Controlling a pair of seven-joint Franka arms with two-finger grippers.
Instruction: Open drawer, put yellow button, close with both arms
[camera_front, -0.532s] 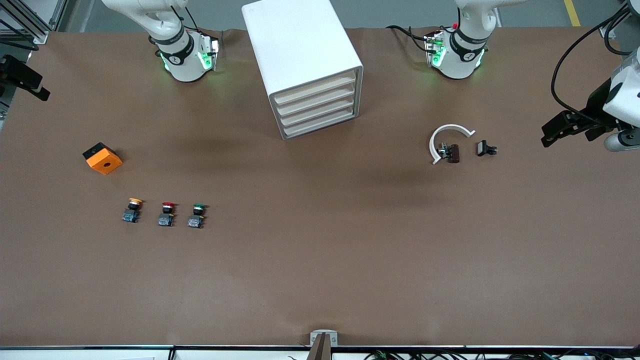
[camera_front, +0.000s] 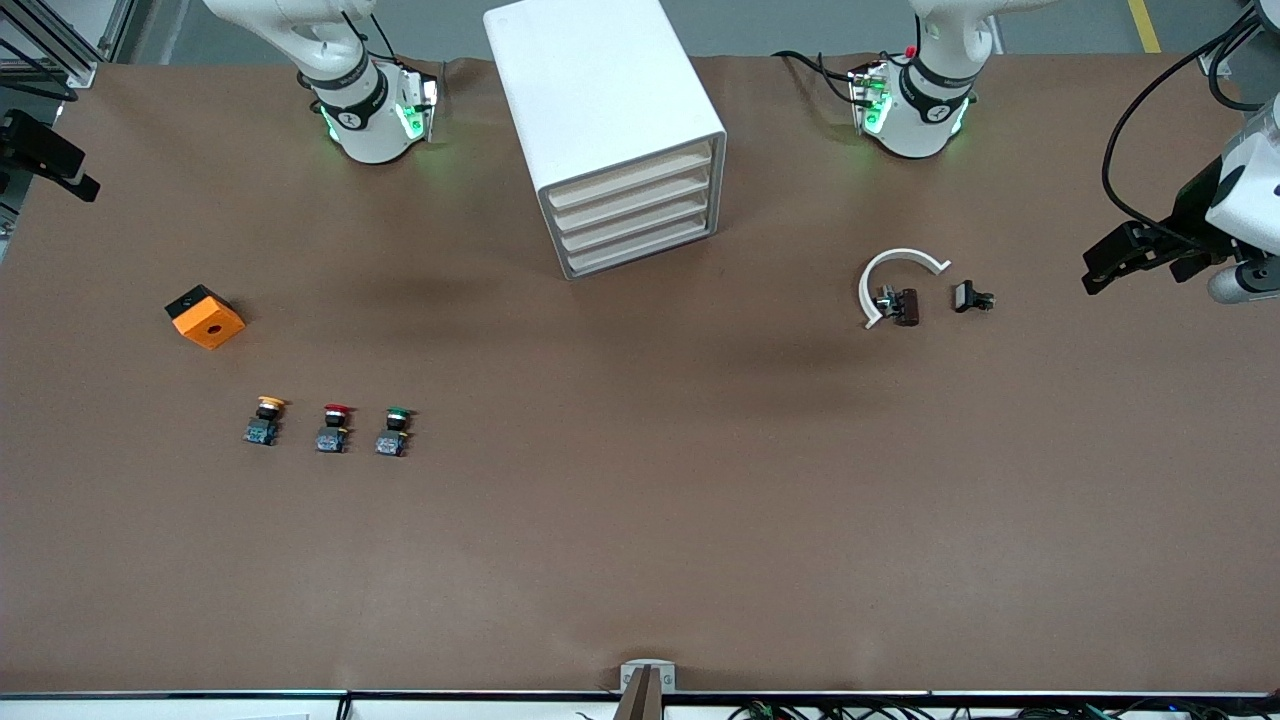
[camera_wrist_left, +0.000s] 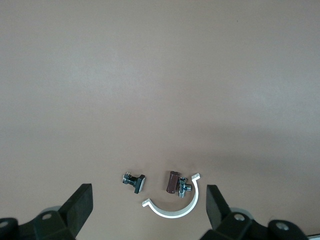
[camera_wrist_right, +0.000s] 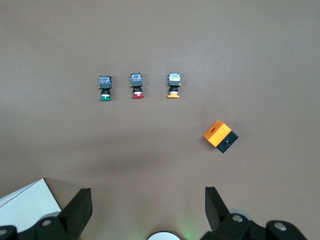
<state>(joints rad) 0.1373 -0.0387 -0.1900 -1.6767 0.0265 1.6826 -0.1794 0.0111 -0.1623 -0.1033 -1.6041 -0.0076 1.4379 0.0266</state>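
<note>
The white cabinet (camera_front: 600, 100) stands between the two arm bases with all four drawers shut. The uppermost drawer (camera_front: 632, 179) has a cream front. The yellow button (camera_front: 265, 419) stands on the table toward the right arm's end; it also shows in the right wrist view (camera_wrist_right: 174, 85). My right gripper (camera_wrist_right: 148, 197) is open and empty, high over the table by its base. My left gripper (camera_front: 1100, 272) is open and empty, up in the air at the left arm's end, over the table beside the small parts; its wrist view (camera_wrist_left: 148, 195) looks down on them.
A red-capped switch (camera_front: 335, 427) and a green-capped switch (camera_front: 393, 431) stand beside the yellow button. An orange box (camera_front: 205, 316) lies farther from the front camera than the switches. A white curved clamp (camera_front: 893, 270), a brown part (camera_front: 908, 306) and a small black part (camera_front: 971, 297) lie toward the left arm's end.
The left arm has shifted very slightly. Nothing on the table has moved.
</note>
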